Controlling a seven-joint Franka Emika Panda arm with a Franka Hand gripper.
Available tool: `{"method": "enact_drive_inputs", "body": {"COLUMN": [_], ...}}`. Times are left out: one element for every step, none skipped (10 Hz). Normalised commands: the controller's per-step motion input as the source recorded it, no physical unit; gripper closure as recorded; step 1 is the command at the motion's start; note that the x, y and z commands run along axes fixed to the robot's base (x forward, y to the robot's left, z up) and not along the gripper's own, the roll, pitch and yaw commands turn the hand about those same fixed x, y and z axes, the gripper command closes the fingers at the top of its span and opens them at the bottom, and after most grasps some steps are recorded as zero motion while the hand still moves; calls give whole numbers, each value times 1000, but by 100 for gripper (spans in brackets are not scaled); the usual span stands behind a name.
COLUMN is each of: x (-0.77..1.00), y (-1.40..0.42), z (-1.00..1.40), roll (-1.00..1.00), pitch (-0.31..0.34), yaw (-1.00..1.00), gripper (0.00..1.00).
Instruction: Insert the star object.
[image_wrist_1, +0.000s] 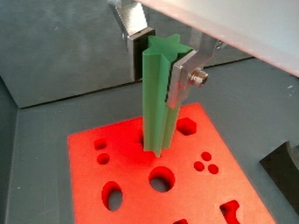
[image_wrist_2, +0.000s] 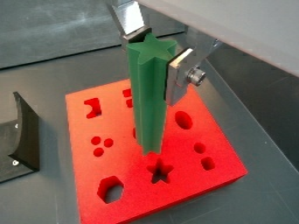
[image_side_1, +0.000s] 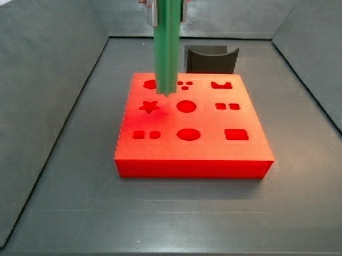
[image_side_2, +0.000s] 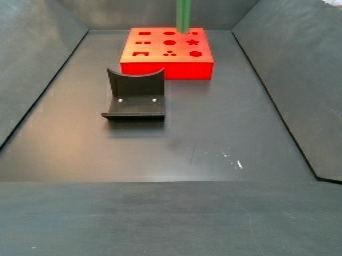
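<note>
The star object (image_wrist_1: 159, 96) is a long green peg with a star section, upright in my gripper (image_wrist_1: 163, 58). The silver fingers (image_wrist_2: 183, 68) are shut on its upper end. It also shows in a wrist view (image_wrist_2: 147, 96) and in both side views (image_side_1: 166, 45) (image_side_2: 183, 14). Its lower end hangs just over the red block (image_side_1: 201, 150), close beside the star-shaped hole (image_wrist_2: 160, 171) (image_side_1: 150, 106). I cannot tell whether the tip touches the block. In a side view only the gripper's underside (image_side_1: 167, 4) shows at the frame's edge.
The red block (image_side_2: 167, 62) has several other holes of different shapes. The dark fixture (image_side_2: 134, 96) stands on the grey floor apart from the block; it also shows in a side view (image_side_1: 211, 58) and in both wrist views (image_wrist_2: 17, 140) (image_wrist_1: 281, 171). Grey walls enclose the floor.
</note>
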Motion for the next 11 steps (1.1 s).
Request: {"method": "enact_drive_inputs", "body": {"x": [-151, 0, -109, 0, -63, -214, -211, -111, -14, -143, -197], "y": [-117, -114, -43, 0, 106, 143, 83, -20, -100, -97, -117], "z": [-51, -203, -249, -254, -277, -300, -37, 74, 0, 0, 0], "roll": [0, 0, -23, -16, -9, -3, -41, 0, 19, 0, 0], "pitch": [-50, -37, -101, -87, -76, -63, -34, -19, -13, -49, -59], "yaw": [-63, -100, -131, -169, -163, -100, 0, 94, 97, 0, 0], "gripper": [100, 100, 100, 100, 100, 100, 100, 100, 100, 100, 100]}}
